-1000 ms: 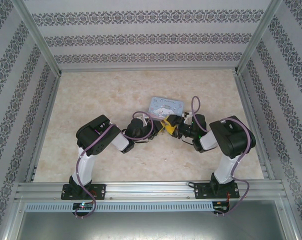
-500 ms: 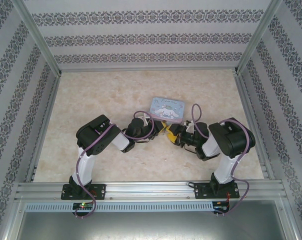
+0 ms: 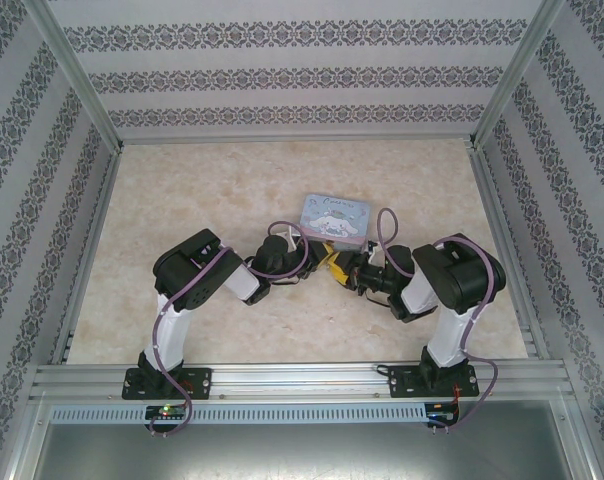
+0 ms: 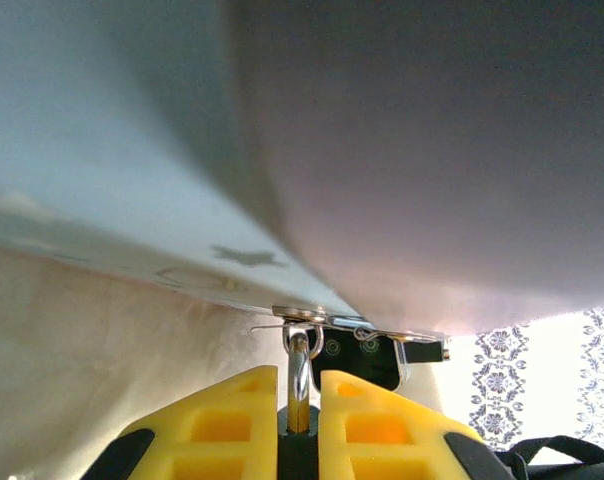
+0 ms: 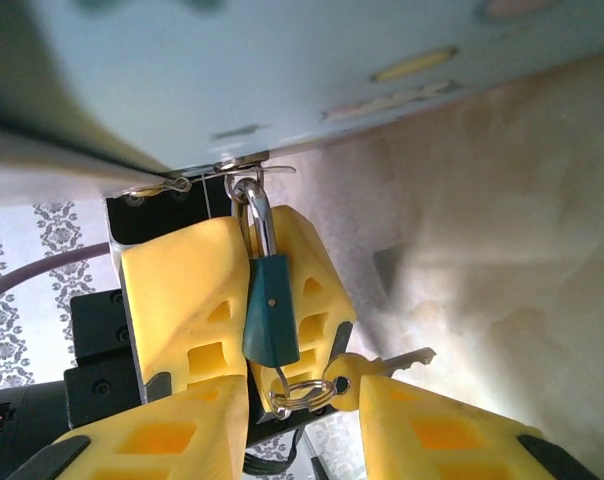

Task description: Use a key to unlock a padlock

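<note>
The right gripper (image 5: 300, 415) stood apart around one key (image 5: 397, 360), which dangled on a ring (image 5: 302, 392) just under the padlock (image 5: 270, 315). The left gripper (image 4: 299, 400) was clamped on the padlock, which hung from the hasp (image 5: 244, 165) of the tin box (image 3: 334, 215). Grasping the key already in the lock seemed to be the step in hand; turning it would come next. The box crowded close above, and open desk (image 3: 212, 190) lay beyond.

One padlock (image 5: 270, 315), two keys (image 5: 384, 364), one tin box (image 3: 334, 215)

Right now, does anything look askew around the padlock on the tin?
Yes. One small yellow-headed metal key sits crosswise under the teal padlock, with its blade pointing sideways, away from the lock rather than into it.
</note>
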Controlling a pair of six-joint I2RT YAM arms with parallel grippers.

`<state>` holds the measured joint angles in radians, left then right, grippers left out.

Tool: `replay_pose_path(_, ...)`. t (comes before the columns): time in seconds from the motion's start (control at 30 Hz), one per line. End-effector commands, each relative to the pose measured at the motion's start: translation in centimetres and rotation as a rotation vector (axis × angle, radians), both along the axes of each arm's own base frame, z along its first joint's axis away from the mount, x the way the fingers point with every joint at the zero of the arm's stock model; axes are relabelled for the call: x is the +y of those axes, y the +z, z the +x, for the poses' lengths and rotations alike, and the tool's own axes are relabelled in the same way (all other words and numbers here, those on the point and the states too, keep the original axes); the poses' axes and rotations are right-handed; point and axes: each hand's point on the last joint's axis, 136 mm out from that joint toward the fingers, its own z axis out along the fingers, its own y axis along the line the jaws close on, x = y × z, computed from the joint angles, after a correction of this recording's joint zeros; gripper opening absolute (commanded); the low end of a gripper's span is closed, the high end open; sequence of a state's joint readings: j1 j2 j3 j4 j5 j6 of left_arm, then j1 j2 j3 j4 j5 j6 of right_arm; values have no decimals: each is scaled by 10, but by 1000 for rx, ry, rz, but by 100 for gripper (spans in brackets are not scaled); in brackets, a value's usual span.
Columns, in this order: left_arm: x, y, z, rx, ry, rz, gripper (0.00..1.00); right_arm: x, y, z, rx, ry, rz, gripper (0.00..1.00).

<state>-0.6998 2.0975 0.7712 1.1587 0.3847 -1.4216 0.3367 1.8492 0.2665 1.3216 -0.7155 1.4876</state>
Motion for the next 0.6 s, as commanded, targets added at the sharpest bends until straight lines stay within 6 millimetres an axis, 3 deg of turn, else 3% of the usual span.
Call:
replay_pose_path(0.0, -9, 4, -1, -2, -31, -18, 0, 10, 15, 6, -79, 28, 24, 34)
replay_pose_path(0.57, -9, 4, 0, 18, -16, -52, 0, 15, 21, 7, -92, 36, 35, 18)
